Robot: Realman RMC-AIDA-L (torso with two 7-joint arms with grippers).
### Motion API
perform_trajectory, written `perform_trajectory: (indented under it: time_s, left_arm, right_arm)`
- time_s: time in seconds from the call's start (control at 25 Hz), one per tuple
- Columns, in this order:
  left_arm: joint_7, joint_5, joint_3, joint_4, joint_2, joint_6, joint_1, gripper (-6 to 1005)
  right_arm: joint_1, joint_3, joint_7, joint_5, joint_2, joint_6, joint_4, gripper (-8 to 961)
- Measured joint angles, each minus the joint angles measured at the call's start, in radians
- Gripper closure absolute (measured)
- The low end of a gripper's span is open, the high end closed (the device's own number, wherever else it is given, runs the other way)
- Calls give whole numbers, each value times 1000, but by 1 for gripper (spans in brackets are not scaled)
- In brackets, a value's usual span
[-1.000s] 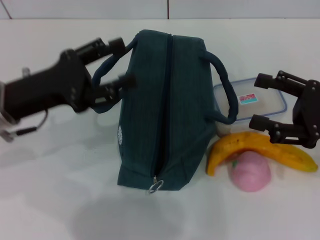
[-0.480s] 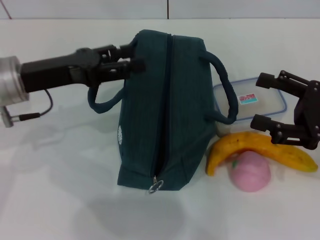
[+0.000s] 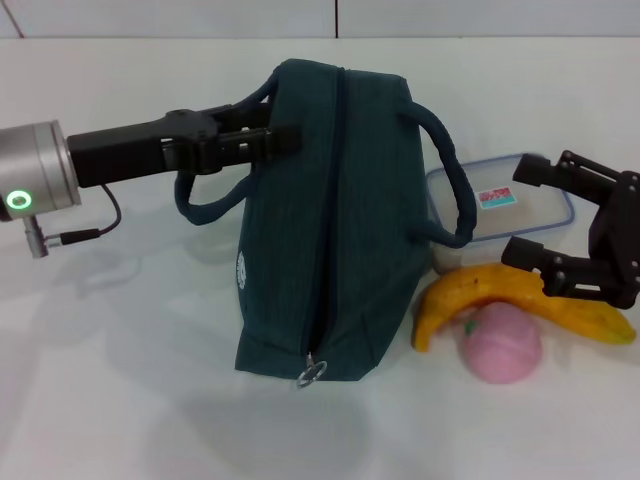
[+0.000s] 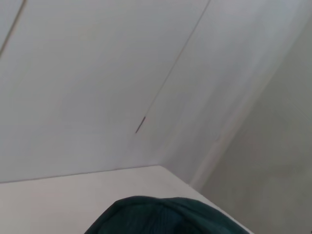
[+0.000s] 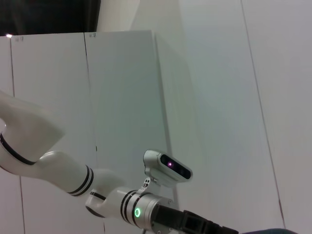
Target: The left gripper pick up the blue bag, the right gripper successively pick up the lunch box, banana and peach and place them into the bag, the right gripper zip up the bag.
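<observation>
The blue bag point(image 3: 335, 220) stands upright at the table's middle, its zipper running down the side that faces me to a ring pull point(image 3: 311, 372). My left gripper point(image 3: 275, 138) reaches in level from the left, at the upper end of the bag's left handle point(image 3: 205, 205). The bag's top edge point(image 4: 161, 217) shows in the left wrist view. Right of the bag lie the clear lunch box point(image 3: 500, 205), the banana point(image 3: 500, 295) and the pink peach point(image 3: 500, 342). My right gripper point(image 3: 530, 212) hangs open over the lunch box's right end and the banana, holding nothing.
The bag's right handle point(image 3: 452, 180) loops over the lunch box's left corner. A white wall runs along the table's far edge. The right wrist view shows my left arm point(image 5: 146, 212) in front of white wall panels.
My left gripper has rolled onto its side and pushed right, from straddling the left handle to lying against the bag's upper side. The right gripper has barely shifted.
</observation>
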Motion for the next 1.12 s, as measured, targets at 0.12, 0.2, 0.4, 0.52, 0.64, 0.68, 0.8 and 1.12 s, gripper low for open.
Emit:
perform_trajectory:
  time_s: [0.12, 0.2, 0.4, 0.52, 0.64, 0.68, 0.8, 1.12]
  left_arm:
    - [13, -9, 0, 5, 0, -4, 10, 264]
    - [41, -35, 0, 14, 0, -5, 24, 275]
    - [121, -77, 0, 47, -1, -5, 57, 303]
    - [155, -75, 0, 51, -1, -5, 67, 320]
    - [161, -47, 0, 57, -2, -5, 63, 471]
    - [161, -42, 0, 61, -2, -5, 60, 522]
    - [161, -38, 0, 72, -2, -6, 59, 610]
    - [195, -42, 0, 74, -2, -3, 59, 755]
  right_arm:
    - [-6, 0, 0, 0, 2, -2, 3, 86]
    - [-12, 0, -1, 0, 6, -6, 5, 89]
    - [-33, 0, -18, 0, 14, -3, 14, 97]
    - [-35, 1, -35, 7, 19, -1, 42, 102]
    - [-34, 5, -45, 23, 20, 3, 74, 107]
    - [-34, 8, -46, 26, 20, 6, 82, 108]
    - [-33, 28, -48, 28, 22, 18, 109, 113]
    - [-8, 213, -170, 45, 32, 29, 326, 126]
